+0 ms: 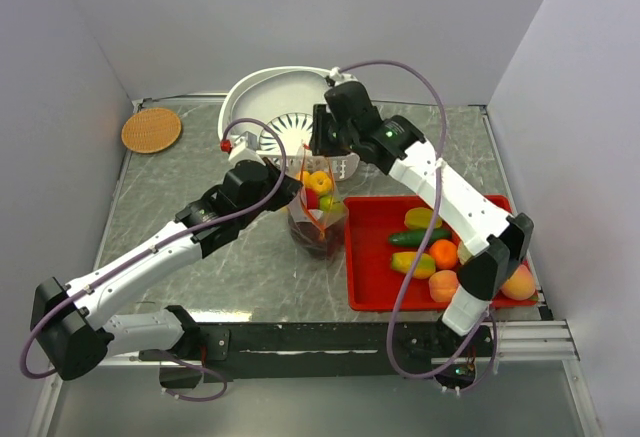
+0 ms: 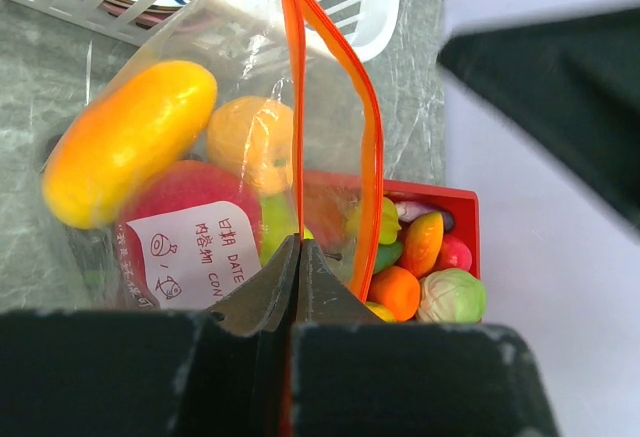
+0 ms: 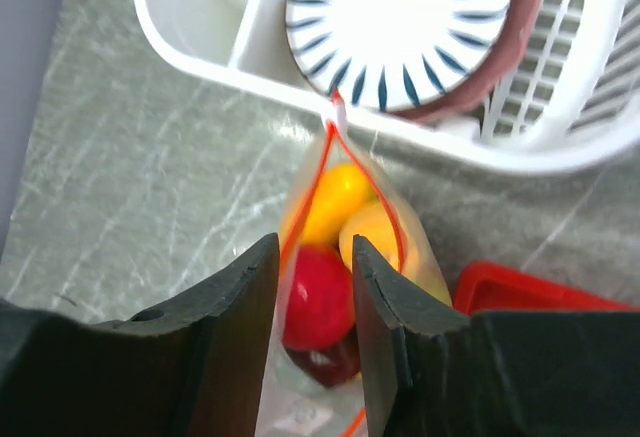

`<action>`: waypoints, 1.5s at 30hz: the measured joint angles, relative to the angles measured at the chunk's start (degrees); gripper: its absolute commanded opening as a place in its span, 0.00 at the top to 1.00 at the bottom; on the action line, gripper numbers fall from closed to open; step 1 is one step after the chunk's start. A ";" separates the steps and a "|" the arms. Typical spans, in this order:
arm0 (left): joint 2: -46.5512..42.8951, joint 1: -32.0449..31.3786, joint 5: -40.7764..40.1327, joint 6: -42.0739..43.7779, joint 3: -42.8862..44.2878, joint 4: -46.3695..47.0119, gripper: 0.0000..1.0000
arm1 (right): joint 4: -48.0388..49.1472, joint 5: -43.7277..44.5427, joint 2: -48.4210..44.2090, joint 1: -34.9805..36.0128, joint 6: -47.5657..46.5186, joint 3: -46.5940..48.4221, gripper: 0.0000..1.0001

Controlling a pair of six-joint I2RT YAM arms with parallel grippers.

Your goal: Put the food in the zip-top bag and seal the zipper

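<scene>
The clear zip-top bag [image 1: 318,219] stands upright in mid-table, left of the red tray. It holds a yellow mango [image 2: 125,142], an orange fruit [image 2: 245,137], a red apple [image 3: 318,295] and something dark at the bottom. My left gripper [image 2: 297,249] is shut on the left strip of the orange-red zipper [image 2: 372,137]; the two strips bow apart, so the mouth is open. My right gripper [image 3: 313,257] is open and hovers over the bag [image 3: 345,217], its fingers astride the mouth without touching it. In the top view it [image 1: 322,147] is above the bag's far end.
The red tray [image 1: 370,287] at the right holds several more toy fruits and vegetables [image 1: 443,253]. A white slotted basket [image 1: 240,97] with a striped bowl [image 3: 400,17] stands just behind the bag. A round cork coaster [image 1: 151,129] lies at the far left.
</scene>
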 measured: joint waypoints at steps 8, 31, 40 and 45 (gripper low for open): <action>0.31 0.13 0.59 0.04 0.00 0.37 0.96 | -2.89 -1.60 13.64 -2.75 -3.96 15.13 0.55; 1.40 0.52 1.07 0.07 0.00 0.48 0.97 | -7.23 0.96 20.00 -3.06 -8.13 18.47 0.55; 1.86 0.57 1.07 0.07 0.00 0.48 0.98 | -7.32 0.92 20.00 -2.60 -9.20 18.47 0.58; 1.88 0.61 1.09 0.07 0.00 0.48 0.98 | -7.34 0.85 20.00 -2.47 -9.84 18.47 0.58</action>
